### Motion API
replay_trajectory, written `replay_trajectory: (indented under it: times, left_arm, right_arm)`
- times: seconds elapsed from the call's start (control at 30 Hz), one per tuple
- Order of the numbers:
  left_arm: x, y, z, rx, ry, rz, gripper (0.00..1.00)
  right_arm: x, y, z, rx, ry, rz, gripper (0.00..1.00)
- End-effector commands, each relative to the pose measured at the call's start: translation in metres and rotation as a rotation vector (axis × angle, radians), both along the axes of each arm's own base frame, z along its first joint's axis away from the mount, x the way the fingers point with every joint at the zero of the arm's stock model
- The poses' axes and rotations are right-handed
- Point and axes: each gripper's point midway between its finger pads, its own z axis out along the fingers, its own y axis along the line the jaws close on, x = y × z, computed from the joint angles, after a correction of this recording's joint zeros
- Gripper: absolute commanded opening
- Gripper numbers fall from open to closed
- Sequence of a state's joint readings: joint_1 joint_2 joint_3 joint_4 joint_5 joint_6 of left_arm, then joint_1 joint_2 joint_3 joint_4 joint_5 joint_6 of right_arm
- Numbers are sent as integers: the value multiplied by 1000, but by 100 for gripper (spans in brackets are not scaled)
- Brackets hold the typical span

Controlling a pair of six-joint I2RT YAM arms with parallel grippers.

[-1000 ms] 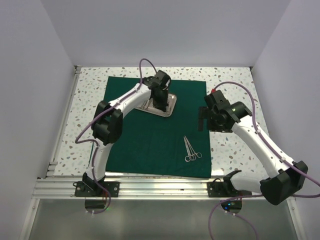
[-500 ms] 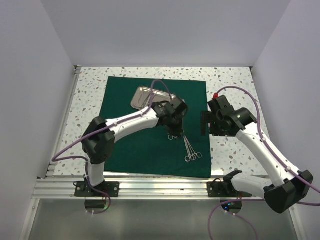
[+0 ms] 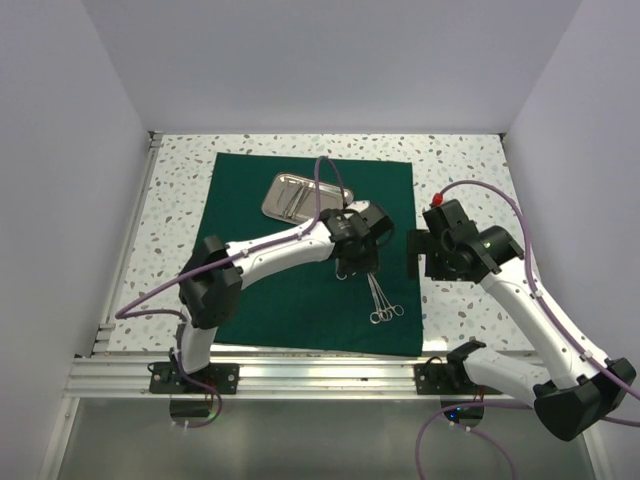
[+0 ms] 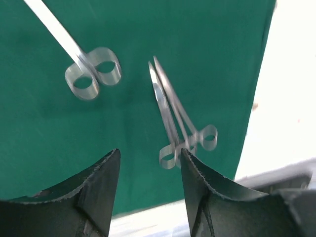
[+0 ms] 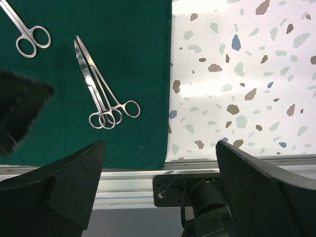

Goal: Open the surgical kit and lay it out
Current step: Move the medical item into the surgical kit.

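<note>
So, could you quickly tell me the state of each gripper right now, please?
Left gripper: open, holding nothing.
Right gripper: open wide, holding nothing.

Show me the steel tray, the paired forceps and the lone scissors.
steel tray [image 3: 280,186]: top view, bare floor of the tray.
paired forceps [image 5: 88,74]: right wrist view, on the blades.
lone scissors [image 5: 15,19]: right wrist view, on the shaft.

A white table [image 3: 460,170] with grey, brown and blue speckles carries the scene, walled on three sides by plain light panels. A dark green drape [image 3: 270,290] lies spread flat directly on it, left of the middle. Bare speckled strips show along the drape's left, far and right edges, the right one widest. The drape's near edge ends just beside an aluminium rail [image 3: 320,372] along the table's front.
</note>
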State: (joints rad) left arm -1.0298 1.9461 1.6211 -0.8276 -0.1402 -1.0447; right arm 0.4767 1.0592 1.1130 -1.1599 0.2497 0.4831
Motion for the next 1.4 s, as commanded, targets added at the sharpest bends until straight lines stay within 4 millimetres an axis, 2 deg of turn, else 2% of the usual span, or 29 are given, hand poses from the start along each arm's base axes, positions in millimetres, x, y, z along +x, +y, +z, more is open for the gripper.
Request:
replay_trajectory:
  times: [0.0,0.23,0.33,0.67,0.77,0.97,1.0,1.03,1.1,1.13,1.2,1.37]
  left_arm:
    - [44,27,-3,159,-95,90,56]
    - [93,63,-22,280,-94,152,52]
    - [103,73,-30,307,-87,160,51]
    - [120,58,-62,252,-79,102,49]
    - [121,57,-71,258,-66,88,47]
    - [113,71,-95,299,-8,85,38]
    - [106,74,-101,301,16,81,35]
    - [105,76,-104,301,22,81,25]
    - [100,77,-109,296,37,71,16]
    - [99,78,-109,296,42,68,7]
    - [95,80,-110,295,49,59,1]
    - [93,78,-99,268,40,48,0]
  right_arm:
    - [-5,-5,7,-10,-9,14,98]
    - [-5,-10,20,-20,-21,-22,98]
    - [-4,-11,20,-32,-8,-34,98]
    - [-3,-16,24,-68,5,-58,98]
    - [-1,-15,23,-67,11,-67,98]
    - [1,-12,18,-61,25,-78,98]
    - [2,-11,18,-57,24,-80,98]
    - [3,-11,17,-58,28,-79,98]
    - [4,-9,17,-56,26,-79,98]
    - [5,-9,17,-57,27,-80,98]
    - [6,-9,18,-55,24,-79,99]
    - [10,-3,17,-39,25,-74,98]
